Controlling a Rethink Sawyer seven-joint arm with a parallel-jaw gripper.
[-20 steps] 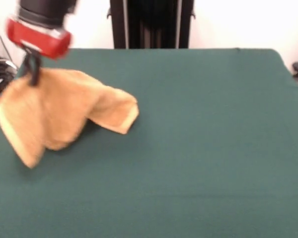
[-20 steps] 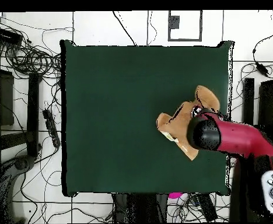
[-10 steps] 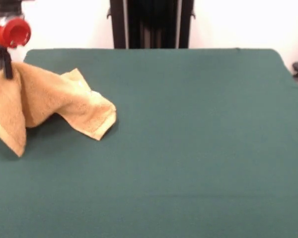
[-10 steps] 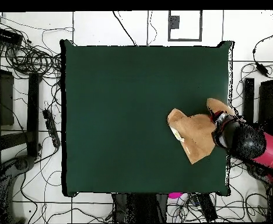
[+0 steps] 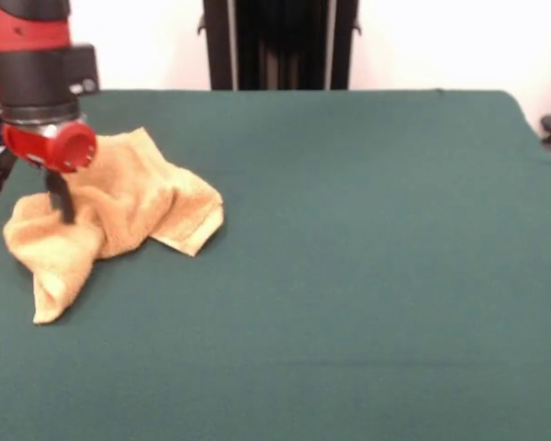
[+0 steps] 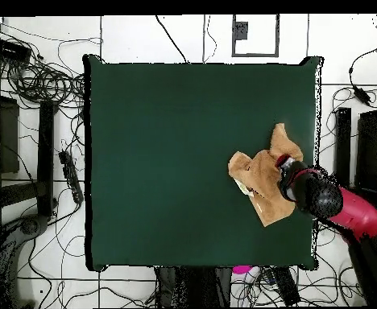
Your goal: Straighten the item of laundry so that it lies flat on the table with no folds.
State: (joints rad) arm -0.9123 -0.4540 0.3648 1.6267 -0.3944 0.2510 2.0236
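Note:
The orange-tan towel (image 5: 138,202) lies crumpled in a heap with several folds at the left side of the dark green table (image 5: 367,257). One corner points toward the table's middle and another hangs toward the near left. My gripper (image 5: 62,209) comes down from the red and black arm into the heap's left part, its dark fingers (image 5: 61,195) together on a ridge of cloth. In the overhead view the towel (image 6: 260,179) sits near the table's (image 6: 167,153) right edge. There the arm's head (image 6: 308,193) covers the gripper.
The black pedestal (image 5: 280,44) stands behind the table's far edge. The towel lies close to the table's left edge in the front view. Cables (image 6: 39,80) and gear lie on the floor around the table.
The gripper has moved lower. The towel, which hung lifted from it, now rests bunched on the table.

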